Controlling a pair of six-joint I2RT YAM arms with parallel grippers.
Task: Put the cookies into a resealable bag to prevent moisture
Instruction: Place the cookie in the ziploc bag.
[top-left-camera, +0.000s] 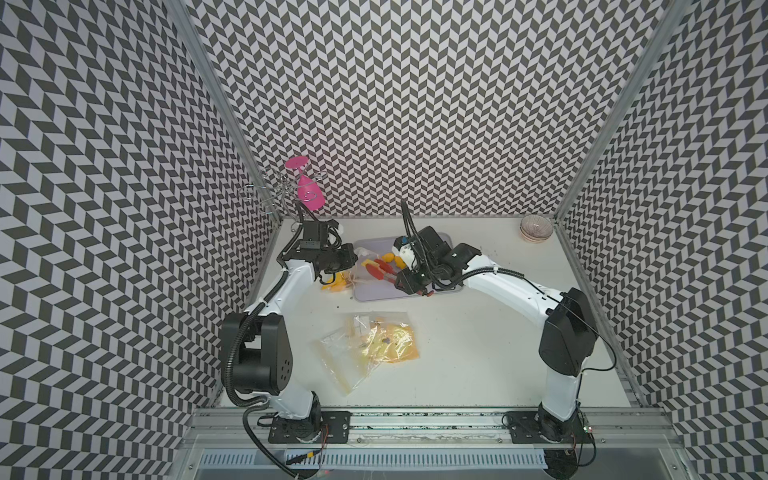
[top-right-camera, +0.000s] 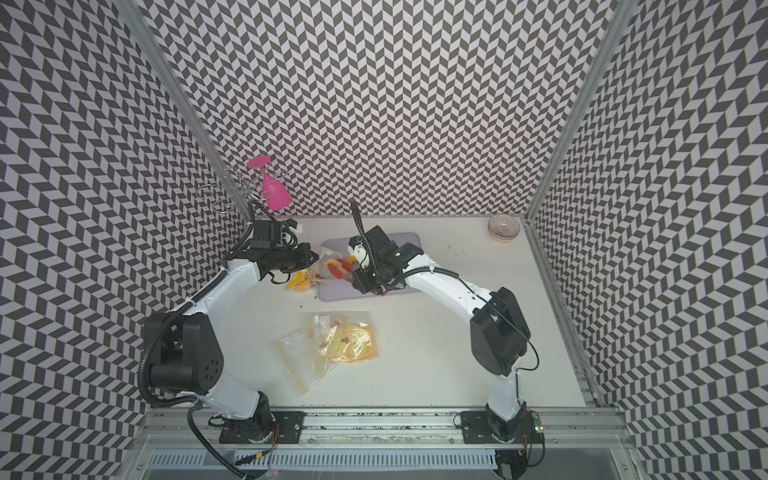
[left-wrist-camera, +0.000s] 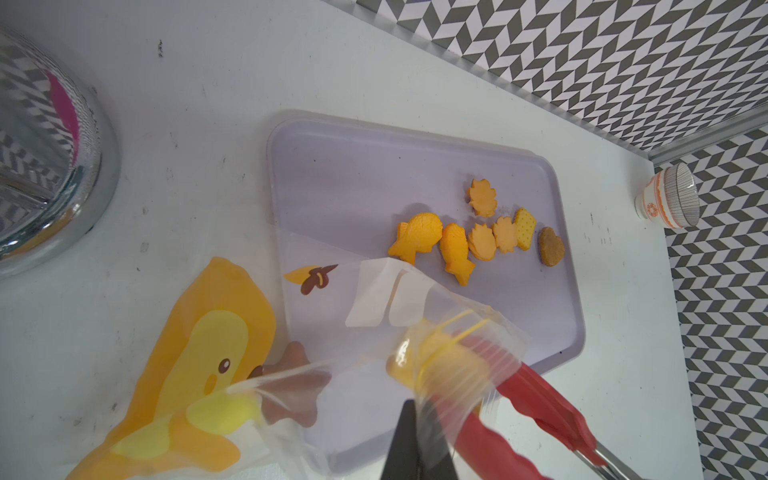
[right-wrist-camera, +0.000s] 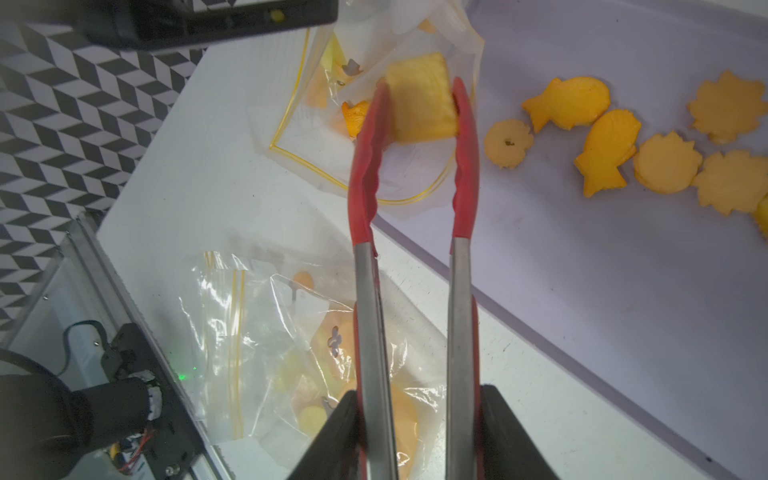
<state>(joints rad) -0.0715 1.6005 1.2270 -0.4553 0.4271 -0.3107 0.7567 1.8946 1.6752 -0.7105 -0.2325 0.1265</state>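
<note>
- At the far left corner a wire rack (top-left-camera: 270, 195) is standing on the tabletop (top-left-camera: 478, 353), with a pink glass (top-left-camera: 309, 191) hanging from it upside down
- Just to its right the left hand (top-left-camera: 347, 259) is pinching tight on the rim of a resealable bag (left-wrist-camera: 216, 332). The bag is clear plastic with a yellow duck print. The hand is holding its mouth up toward the tray, while the bag's lower part is lying on the tabletop and over the tray's left edge
- Nearer the front, between the two arms, a second bag (top-left-camera: 374, 345) with similar yellow print is lying flat on the tabletop, well apart from both hands; I cannot tell what is inside
- Red-tipped tongs (right-wrist-camera: 459, 270) are reaching to the mouth of the held bag, their tips clamping a pale yellow cookie (right-wrist-camera: 424, 104), with plastic showing around it in the left wrist view
- A lavender tray (left-wrist-camera: 353, 178) is lying at the back middle, and the cookies (left-wrist-camera: 482, 243) are lying on it in a loose cluster right of the bag. They include fish, leaf shapes, a dotted rectangle and a browner heart at the end
- The right hand (right-wrist-camera: 417, 432) is gripping the tongs by their steel arms, one finger outside each arm
- A small patterned bowl (top-left-camera: 536, 227) is standing in the far right corner, well apart from everything else
</note>
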